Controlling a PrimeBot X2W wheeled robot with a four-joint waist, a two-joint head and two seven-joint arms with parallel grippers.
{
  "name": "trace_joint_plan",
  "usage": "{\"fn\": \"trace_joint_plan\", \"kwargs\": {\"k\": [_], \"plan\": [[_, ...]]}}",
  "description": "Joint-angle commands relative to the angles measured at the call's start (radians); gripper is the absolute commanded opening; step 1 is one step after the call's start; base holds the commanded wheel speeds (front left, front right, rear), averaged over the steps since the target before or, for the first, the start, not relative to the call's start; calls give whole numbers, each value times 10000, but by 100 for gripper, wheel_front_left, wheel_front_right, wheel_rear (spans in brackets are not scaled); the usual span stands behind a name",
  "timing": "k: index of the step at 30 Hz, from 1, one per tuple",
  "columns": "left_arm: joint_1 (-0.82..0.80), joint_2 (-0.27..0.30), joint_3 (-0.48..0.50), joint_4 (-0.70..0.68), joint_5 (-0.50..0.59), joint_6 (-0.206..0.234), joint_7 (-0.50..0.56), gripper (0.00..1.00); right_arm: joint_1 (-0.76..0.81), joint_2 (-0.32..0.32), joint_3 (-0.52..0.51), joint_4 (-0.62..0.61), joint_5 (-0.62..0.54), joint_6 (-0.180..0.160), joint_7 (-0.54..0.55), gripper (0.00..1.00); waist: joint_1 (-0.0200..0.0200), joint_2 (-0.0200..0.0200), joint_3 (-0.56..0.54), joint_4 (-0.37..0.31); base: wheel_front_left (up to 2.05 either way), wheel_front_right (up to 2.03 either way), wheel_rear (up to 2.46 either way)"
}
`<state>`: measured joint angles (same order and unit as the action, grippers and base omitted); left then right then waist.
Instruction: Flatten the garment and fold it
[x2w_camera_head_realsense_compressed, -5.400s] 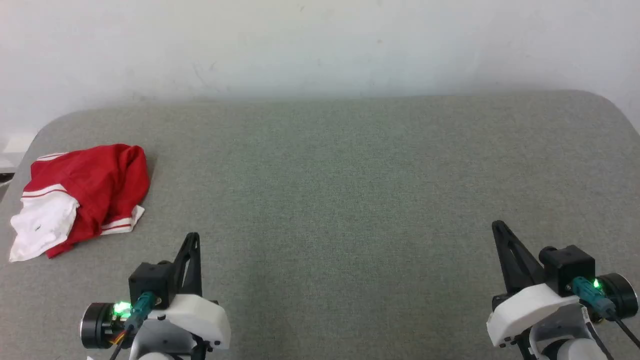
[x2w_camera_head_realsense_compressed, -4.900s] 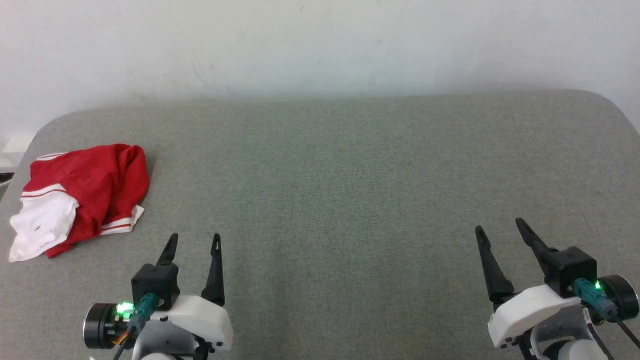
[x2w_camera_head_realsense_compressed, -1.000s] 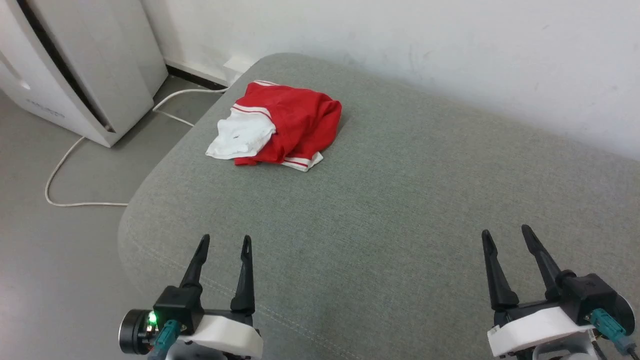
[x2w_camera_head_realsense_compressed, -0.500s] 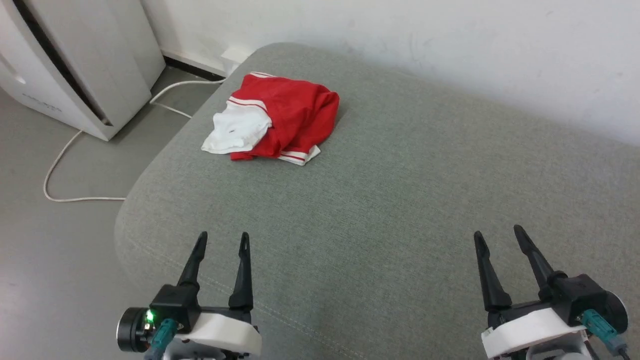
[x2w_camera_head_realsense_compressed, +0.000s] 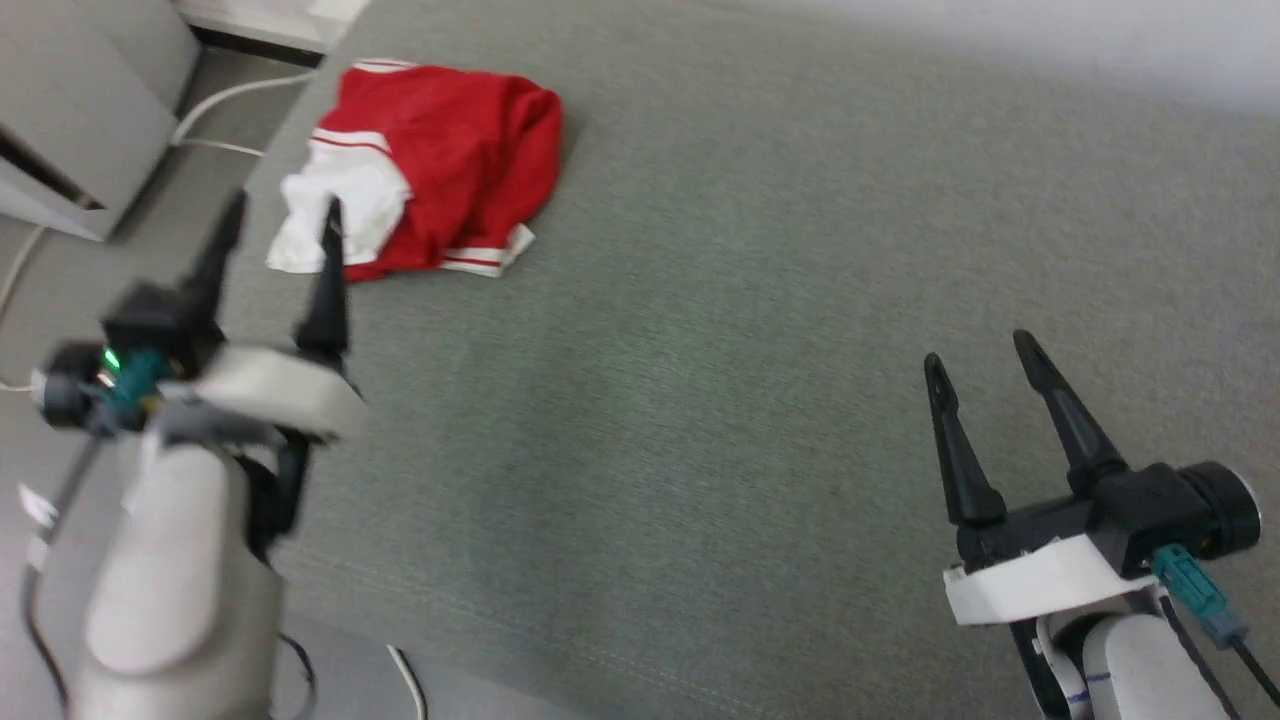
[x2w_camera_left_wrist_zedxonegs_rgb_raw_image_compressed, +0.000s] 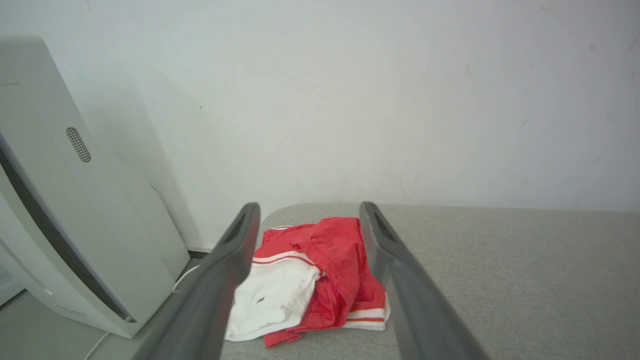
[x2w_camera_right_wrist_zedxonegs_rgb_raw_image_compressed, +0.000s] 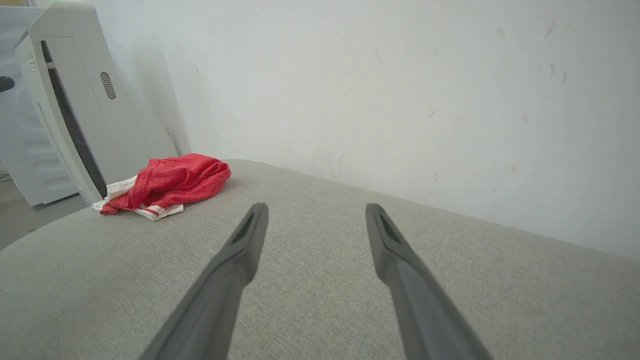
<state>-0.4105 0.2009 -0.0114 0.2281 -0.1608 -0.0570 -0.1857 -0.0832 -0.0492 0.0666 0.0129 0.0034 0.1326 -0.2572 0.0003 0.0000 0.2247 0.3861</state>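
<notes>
Head view: crumpled garment (x2w_camera_head_realsense_compressed: 450, 150) on grey cushion (x2w_camera_head_realsense_compressed: 750, 300) beyond left fingers (x2w_camera_head_realsense_compressed: 325, 285)

Small print on the white appliance (x2w_camera_left_wrist_zedxonegs_rgb_raw_image_compressed: 115, 225) is illegible

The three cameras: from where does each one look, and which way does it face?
Head view: from the robot's head, looking down on the grey cushion and the garment; the left gripper and right gripper show, both open.
Left wrist view: on the left wrist, low, facing the wall; the garment is seen between its own fingers.
Right wrist view: on the right wrist, low, facing the wall; its fingers show, the garment far left.
Shared: both wrist views show the white appliance beside the garment.
</notes>
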Motion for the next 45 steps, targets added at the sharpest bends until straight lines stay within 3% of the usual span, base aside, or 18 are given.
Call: {"fn": "trace_joint_plan", "kwargs": {"k": [1, 8, 11, 15, 19, 27, 28, 29, 32, 36, 40, 45], "plan": [[-597, 342, 97, 266, -41, -120, 269, 100, -213, -10, 6, -125, -110, -19, -45, 100, -3, 0, 1451, -1429, 0, 0, 0], [-3216, 2305, -61, 1960, 1, -595, 2513, 100, -807, -10, 190, -984, -380, -19, -45, 100, -3, 0, 2679, -2589, 0, 0, 0], [-4207, 2964, -370, 2851, -496, -709, 3544, 100, -970, -10, 280, -1344, -377, -19, -45, 100, -3, 0, 3086, -2979, 0, 0, 0], [-4888, 3685, -1577, 3619, -2041, -730, 5711, 100, -1026, -10, 440, -1683, -316, -19, -45, 100, -3, 0, 3379, -3367, 0, 0, 0], [-5291, 4531, -2148, 3991, -3280, -733, 7697, 100, -1019, -10, 532, -1885, -191, -19, -45, 100, -3, 0, 3578, -3624, 0, 0, 0], [-5008, 5397, -2484, 4454, -4706, -735, 9990, 100, -926, -10, 590, -1955, -102, -19, -45, 100, -3, 0, 3692, -3853, 0, 0, 0], [-4913, 5419, -2501, 4450, -4919, -735, 10161, 49, -919, -10, 568, -1949, -104, -19, -45, 100, -3, 0, 3688, -3846, 0, 0, 0], [-4841, 5407, -2441, 4473, -5157, -735, 10274, 0, -916, -10, 547, -1937, -109, -19, -45, 100, -3, 0, 3673, -3832, 0, 0, 0], [-4727, 5375, -2284, 4435, -5532, -735, 10177, 0, -931, -10, 481, -1865, -139, -19, -45, 100, -3, 0, 3542, -3770, 0, 0, 0], [-4789, 5501, -2113, 4282, -5443, -735, 9105, 0, -984, -10, 401, -1712, -162, -19, -46, 100, -3, 0, 3148, -3724, 0, 0, 0], [-5075, 5808, -2236, 4044, -4640, -706, 7314, 0, -881, -10, 136, -1367, -108, -19, -46, 100, -3, 0, 2471, -3704, 0, 0, 0], [-5642, 5525, -2150, 3988, -4148, -469, 5319, 0, -661, -10, -398, -1073, -90, -19, -46, 100, -3, 0, 1332, -3747, 0, 0, 0]]}}
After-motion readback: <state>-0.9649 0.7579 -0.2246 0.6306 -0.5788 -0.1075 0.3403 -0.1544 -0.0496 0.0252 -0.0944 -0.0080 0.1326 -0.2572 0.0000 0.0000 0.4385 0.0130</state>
